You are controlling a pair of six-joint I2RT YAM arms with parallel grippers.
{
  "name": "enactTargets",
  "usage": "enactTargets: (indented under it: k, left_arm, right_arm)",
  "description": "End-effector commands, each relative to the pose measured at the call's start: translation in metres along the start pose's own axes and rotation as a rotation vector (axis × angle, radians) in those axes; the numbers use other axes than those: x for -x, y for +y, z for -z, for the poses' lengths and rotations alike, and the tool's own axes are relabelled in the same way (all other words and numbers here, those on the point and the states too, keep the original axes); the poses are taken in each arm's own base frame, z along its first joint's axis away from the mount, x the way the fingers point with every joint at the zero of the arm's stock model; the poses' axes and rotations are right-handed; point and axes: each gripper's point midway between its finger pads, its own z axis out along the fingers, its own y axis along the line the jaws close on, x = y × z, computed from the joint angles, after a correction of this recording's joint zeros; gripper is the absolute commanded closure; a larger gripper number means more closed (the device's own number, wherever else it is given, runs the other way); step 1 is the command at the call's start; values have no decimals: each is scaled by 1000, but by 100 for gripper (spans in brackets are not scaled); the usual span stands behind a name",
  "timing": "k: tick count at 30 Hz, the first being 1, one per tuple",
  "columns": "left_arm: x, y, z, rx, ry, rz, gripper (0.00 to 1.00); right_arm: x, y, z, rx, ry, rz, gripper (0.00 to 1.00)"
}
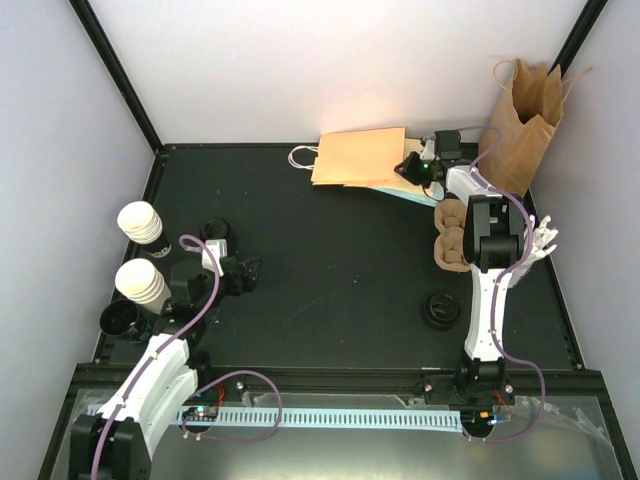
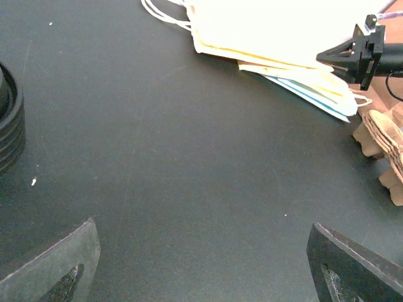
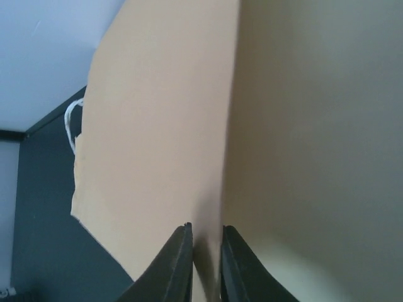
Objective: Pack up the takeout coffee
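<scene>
Right wrist view shows the right gripper point(image 3: 204, 229) pinched on the edge of a flat paper bag point(image 3: 157, 157), the left gripper point(image 2: 201, 223) gaping near the cups point(image 1: 142, 283) at the left edge of the table point(image 1: 330, 260); bag-fetching seems in hand, and next the bag likely needs lifting clear and opening.

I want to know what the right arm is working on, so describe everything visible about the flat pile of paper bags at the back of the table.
The pile of paper bags lies flat on the black table near its far edge, right of middle. The top bags are tan kraft paper; paler bluish-white ones show beneath at the near right corner. White cord handles loop out at the left end. The right gripper pinches the top bag's edge, jaws nearly shut on the paper.
</scene>
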Motion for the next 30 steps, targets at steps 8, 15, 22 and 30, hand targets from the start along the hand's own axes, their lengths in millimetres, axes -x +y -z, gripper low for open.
enactTargets:
  k: [8, 15, 22, 30]
  left_arm:
    - [6, -8, 0, -34, -17, -16, 6]
    - [9, -7, 2, -22, -29, -13, 1]
    - [25, 6, 17, 111, -56, 73, 1]
    - [44, -49, 35, -142, -93, 89, 1]
  right_arm:
    - [3, 62, 46, 188, -30, 77, 99]
    - [-24, 104, 101, 272, -51, 150, 99]
    - [-68, 129, 148, 327, -39, 213, 99]
    - [-116, 155, 200, 413, -33, 269, 98]
